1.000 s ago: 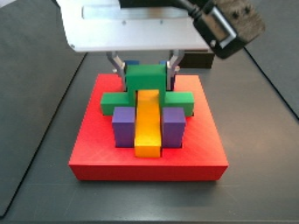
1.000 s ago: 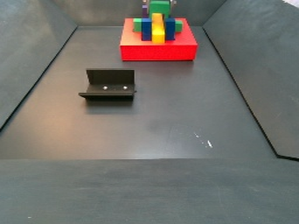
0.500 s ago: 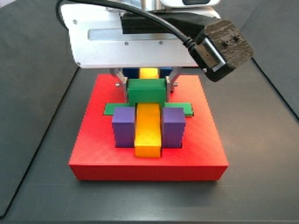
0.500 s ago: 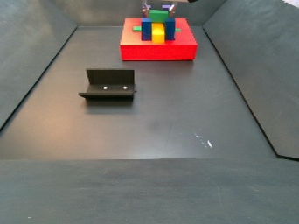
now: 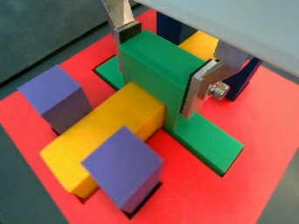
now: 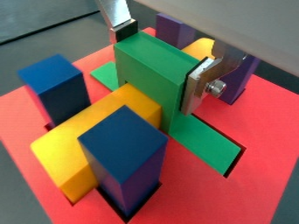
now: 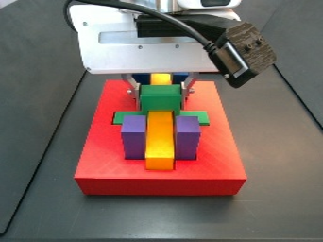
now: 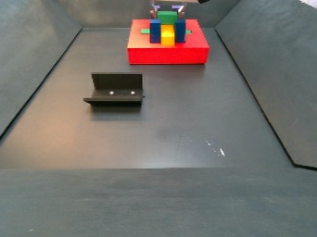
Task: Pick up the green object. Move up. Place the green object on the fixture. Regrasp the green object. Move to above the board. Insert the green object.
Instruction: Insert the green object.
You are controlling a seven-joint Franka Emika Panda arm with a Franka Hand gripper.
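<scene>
The green object [image 5: 158,74] is an arch-shaped block with flat wings. It sits low on the red board [image 5: 30,131], straddling the yellow bar [image 5: 105,127]. My gripper [image 5: 163,66] is shut on its upright part, with one silver finger [image 5: 201,83] against each side. Both wrist views show this; in the second one the green object [image 6: 158,74] fills the gap between my gripper's [image 6: 160,63] fingers. In a side view the gripper [image 7: 158,88] hangs over the board's back half with the green object [image 7: 158,97] below it. They are small at the far end in a side view [image 8: 166,18].
Two purple blocks [image 7: 134,135] [image 7: 188,135] flank the yellow bar [image 7: 159,137] on the red board [image 7: 101,170]. A dark blue block [image 5: 233,79] stands behind the right finger. The fixture [image 8: 114,90] stands on the dark floor, left of centre. Grey walls ring the floor.
A second ago the green object was held higher above the yellow bar. It has come down and back onto the board, and has barely moved in the last half second.
</scene>
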